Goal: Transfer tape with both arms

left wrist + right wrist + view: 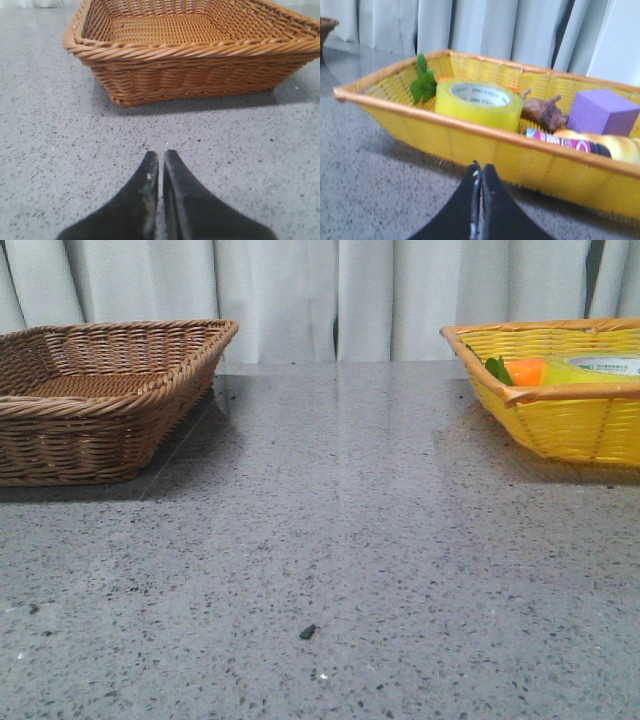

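The tape (pixel 477 104), a wide yellow roll with a white printed core, lies flat inside the yellow basket (pixel 470 142). In the front view the tape (pixel 590 369) shows just over the rim of the yellow basket (pixel 560 425) at the far right. My right gripper (pixel 481 166) is shut and empty, low over the table just outside the basket's near wall. My left gripper (pixel 160 155) is shut and empty over the table in front of the brown wicker basket (pixel 190 75). Neither gripper shows in the front view.
The brown basket (pixel 100 400) stands empty at the far left. The yellow basket also holds an orange carrot with green leaves (pixel 520 370), a brown root-like piece (pixel 545 112), a purple block (pixel 602 111) and a bottle (pixel 585 142). A small dark speck (pixel 307 632) lies on the grey table.
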Tool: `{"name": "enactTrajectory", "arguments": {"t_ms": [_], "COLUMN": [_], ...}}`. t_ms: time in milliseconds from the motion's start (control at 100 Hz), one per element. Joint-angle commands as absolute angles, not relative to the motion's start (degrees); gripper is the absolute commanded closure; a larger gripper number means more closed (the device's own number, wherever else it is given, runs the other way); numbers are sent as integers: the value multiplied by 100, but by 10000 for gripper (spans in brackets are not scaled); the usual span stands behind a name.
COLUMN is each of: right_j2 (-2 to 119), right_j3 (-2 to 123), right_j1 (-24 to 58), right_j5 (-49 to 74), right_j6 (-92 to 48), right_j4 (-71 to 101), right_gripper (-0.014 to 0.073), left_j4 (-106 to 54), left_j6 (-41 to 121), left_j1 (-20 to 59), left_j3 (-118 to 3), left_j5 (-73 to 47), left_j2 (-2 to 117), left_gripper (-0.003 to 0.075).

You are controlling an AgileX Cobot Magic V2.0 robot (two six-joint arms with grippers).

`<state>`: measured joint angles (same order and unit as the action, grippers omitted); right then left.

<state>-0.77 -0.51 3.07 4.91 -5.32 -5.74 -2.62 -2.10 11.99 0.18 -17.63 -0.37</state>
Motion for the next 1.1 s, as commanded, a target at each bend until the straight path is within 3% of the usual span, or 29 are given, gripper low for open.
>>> {"name": "enactTrajectory", "arguments": {"t_ms": [0, 120, 430, 610, 680, 730, 800, 870, 990, 1090], "right_j2": [-178, -178, -178, 79, 542, 1007, 1775, 2597, 3948, 4839], "right_j3": [-180, -180, -67, 1112, 1803, 2320, 3102, 3883, 5093, 5962], "right_j1": [284, 284, 284, 284, 284, 284, 284, 284, 284, 284], "right_j5": [-175, -155, -639, 58, 765, 1347, 2069, 2713, 3574, 4189], "right_j6": [-547, -547, -284, -445, -582, -582, -597, -773, -879, -1016], "right_j4": [-435, 143, 3436, 3282, 2741, 2383, 2104, 2056, 2056, 2023], "right_gripper": [662, 662, 662, 659, 658, 652, 589, 465, 214, 158], "left_j4": [-879, -2784, -3883, -2662, -1912, -1470, -1164, -1119, -1130, -1161], "left_j6": [-211, -211, -211, 0, 0, 0, 0, 0, 0, 0], "left_j1": [1201, 1201, 1201, 1214, 1214, 1214, 1214, 1214, 1214, 1214], "left_j3": [67, 67, 22, -929, -1523, -1956, -2547, -3059, -3598, -3718], "left_j5": [-944, -611, 64, -658, -1154, -1491, -1938, -2232, -2295, -2295], "left_j2": [-193, -193, -193, 103, 483, 824, 1379, 1924, 2674, 3072], "left_gripper": [741, 741, 741, 735, 675, 570, 407, 307, 300, 326]}}
